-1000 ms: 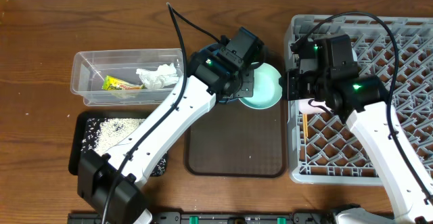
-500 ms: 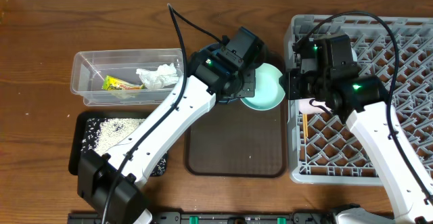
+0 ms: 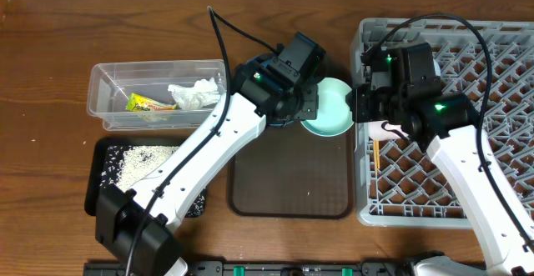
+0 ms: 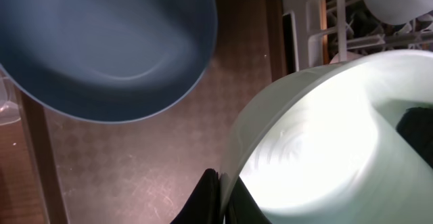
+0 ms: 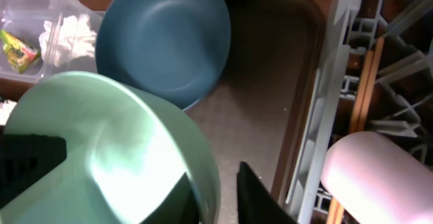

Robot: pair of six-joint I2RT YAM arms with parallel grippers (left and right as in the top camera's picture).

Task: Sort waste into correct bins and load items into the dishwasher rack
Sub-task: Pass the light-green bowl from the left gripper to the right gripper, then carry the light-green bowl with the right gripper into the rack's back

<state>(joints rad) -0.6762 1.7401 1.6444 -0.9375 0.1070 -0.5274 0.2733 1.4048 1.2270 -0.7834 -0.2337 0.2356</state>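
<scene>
Pale green bowl (image 3: 332,109) is between both of my grippers, over the far right corner of the brown serving tray (image 3: 292,184) and just beside the left wall of the dishwasher rack (image 3: 467,168). Its base is clear of the tray.

My left gripper (image 4: 218,197) is pinched tight on the bowl's rim at its left side, one finger inside the rim and one outside. My right gripper (image 5: 215,176) comes at the opposite side of the rim. Its fingers are parted only narrowly and stand astride the edge, one inside the bowl and one outside. A sliver of tray shows between the outer finger and the bowl's wall, so this grip is not closed.

The dark blue bowl (image 5: 162,41) lies at the tray's far edge, partly under my left arm and close beside the green one. In the rack, by its left wall, the pink cup (image 5: 379,170) lies on its side with the wooden chopsticks (image 5: 365,88) just beside it.

At the table's (image 3: 50,42) left side, the clear tub (image 3: 104,101) holds the crumpled tissue (image 3: 193,94) and the yellow-green wrapper (image 3: 148,103). The black tray (image 3: 93,184), nearer the front edge, holds the white rice grains (image 3: 138,158).
</scene>
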